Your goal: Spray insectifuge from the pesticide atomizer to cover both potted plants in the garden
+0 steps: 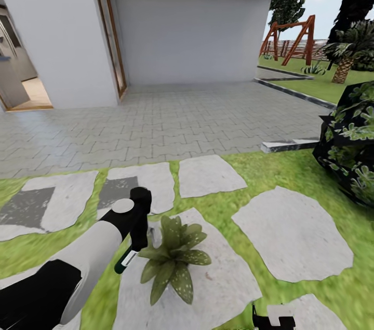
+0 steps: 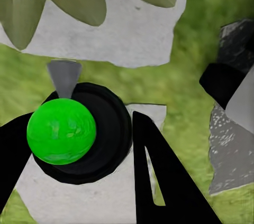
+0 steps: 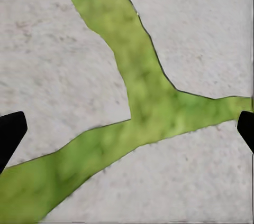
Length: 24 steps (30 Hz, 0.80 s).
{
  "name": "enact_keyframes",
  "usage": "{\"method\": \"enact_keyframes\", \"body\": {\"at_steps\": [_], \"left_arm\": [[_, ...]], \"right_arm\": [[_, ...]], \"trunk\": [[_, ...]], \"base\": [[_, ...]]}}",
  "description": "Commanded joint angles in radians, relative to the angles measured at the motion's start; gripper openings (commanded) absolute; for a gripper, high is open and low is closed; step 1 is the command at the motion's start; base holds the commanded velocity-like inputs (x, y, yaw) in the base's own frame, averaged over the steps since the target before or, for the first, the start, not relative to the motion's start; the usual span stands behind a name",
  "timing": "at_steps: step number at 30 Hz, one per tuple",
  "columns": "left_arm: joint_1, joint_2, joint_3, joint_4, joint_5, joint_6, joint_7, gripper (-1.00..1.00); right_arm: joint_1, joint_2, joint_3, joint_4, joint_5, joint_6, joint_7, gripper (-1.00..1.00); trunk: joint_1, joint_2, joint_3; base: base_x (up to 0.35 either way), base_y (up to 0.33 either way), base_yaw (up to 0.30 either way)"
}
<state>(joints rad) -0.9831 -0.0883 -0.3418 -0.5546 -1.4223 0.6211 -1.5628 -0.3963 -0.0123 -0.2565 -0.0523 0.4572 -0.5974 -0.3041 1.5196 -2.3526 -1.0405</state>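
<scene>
The head camera looks forward and down from standing height over stepping stones [image 1: 291,231] toward the house wall [image 1: 192,34]. The left wrist camera hangs close above a potted plant [image 2: 63,2], shared with the head view. The right wrist camera faces straight down, seemingly very near, at stones.

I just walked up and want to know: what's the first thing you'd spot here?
The left gripper holds the pesticide atomizer right beside a leafy potted plant with whitish specks, standing on a grey stepping stone. Up close, the bottle's bright green end glows between the black fingers. A red-brown swing frame stands far off on the lawn.
</scene>
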Motion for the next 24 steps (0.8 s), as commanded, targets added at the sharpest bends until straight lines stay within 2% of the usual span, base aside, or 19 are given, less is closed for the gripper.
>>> {"method": "enact_keyframes", "body": {"at_steps": [1, 12, 17, 24], "left_arm": [[0.0, 0.0, -0.002, -0.002, -0.006, 0.011, -0.008, -1.0], [0.0, 0.001, -0.003, -0.002, -0.006, 0.01, -0.008, -1.0], [0.0, 0.001, -0.004, -0.002, -0.006, 0.012, -0.008, -1.0], [0.0, 0.001, -0.003, -0.001, -0.006, 0.014, -0.008, -1.0]], "right_arm": [[-0.001, 0.0, -0.005, 0.002, 0.011, -0.002, -0.006, 1.0], [-0.001, 0.0, -0.005, 0.002, 0.011, -0.002, -0.006, 1.0], [-0.001, 0.0, -0.005, 0.002, 0.011, -0.002, -0.006, 1.0], [-0.001, 0.001, -0.004, 0.002, 0.011, -0.002, -0.005, 1.0]], "trunk": [[0.0, 0.0, -0.001], [0.0, 0.0, -0.001], [0.0, 0.0, -0.001], [0.0, 0.0, -0.001]], "base": [[0.016, 0.059, -0.297], [-0.026, 0.031, -0.296], [-0.118, 0.254, -0.051], [0.072, 0.303, -0.001]]}}
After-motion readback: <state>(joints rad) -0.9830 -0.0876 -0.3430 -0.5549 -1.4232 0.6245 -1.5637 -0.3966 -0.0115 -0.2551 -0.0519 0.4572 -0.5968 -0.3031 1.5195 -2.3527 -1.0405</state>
